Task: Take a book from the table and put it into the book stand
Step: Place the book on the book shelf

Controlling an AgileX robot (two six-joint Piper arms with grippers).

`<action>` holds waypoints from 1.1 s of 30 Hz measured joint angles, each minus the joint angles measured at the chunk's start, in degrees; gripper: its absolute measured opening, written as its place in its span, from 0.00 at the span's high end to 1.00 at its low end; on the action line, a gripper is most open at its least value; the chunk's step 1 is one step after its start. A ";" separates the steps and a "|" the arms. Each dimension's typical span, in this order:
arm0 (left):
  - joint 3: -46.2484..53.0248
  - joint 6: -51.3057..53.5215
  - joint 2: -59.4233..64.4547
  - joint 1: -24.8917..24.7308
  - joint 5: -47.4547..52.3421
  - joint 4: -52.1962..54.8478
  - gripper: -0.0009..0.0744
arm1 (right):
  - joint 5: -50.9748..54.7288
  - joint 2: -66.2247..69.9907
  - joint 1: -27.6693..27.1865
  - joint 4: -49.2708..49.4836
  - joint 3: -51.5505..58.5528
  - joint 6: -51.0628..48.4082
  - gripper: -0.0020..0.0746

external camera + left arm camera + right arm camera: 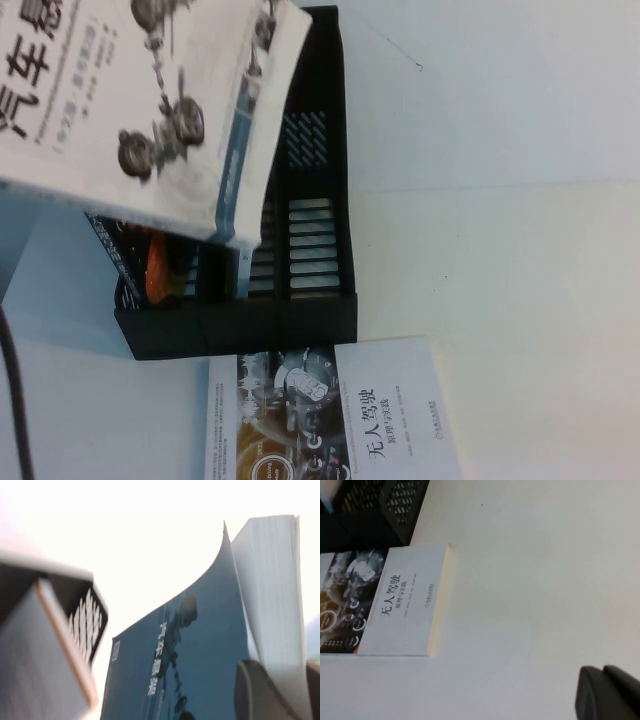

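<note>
A white-covered book with car pictures is held tilted in the air above the left part of the black book stand. In the left wrist view my left gripper is shut on this book's lower edge; its blue back cover and page block rise from the fingers. The stand is beside it. The left gripper is outside the high view. My right gripper is shut and empty above bare table, right of a second book.
The second book lies flat on the white table just in front of the stand. Another book with orange and blue stands in the stand's left compartment. A dark cable runs along the left edge.
</note>
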 joint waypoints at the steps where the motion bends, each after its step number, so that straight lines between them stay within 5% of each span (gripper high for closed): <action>1: -1.24 -0.31 0.00 0.00 -1.10 0.01 0.82 | 0.00 0.00 0.00 0.00 0.00 0.00 0.96; 10: -9.95 -3.99 0.35 0.00 -10.64 -2.26 0.82 | 0.00 0.00 0.00 1.05 0.00 0.00 0.96; 23: -14.73 -5.24 7.58 -0.96 -10.67 -3.69 0.83 | -2.65 0.00 0.00 1.07 0.00 0.00 0.96; 26: -14.73 -5.24 9.01 -4.95 -12.15 -2.42 0.83 | -2.65 0.00 0.00 1.07 0.00 0.00 0.96; 33: -14.73 -6.75 12.25 -22.74 -21.84 6.45 0.83 | -2.77 0.00 0.00 1.07 0.00 0.00 0.96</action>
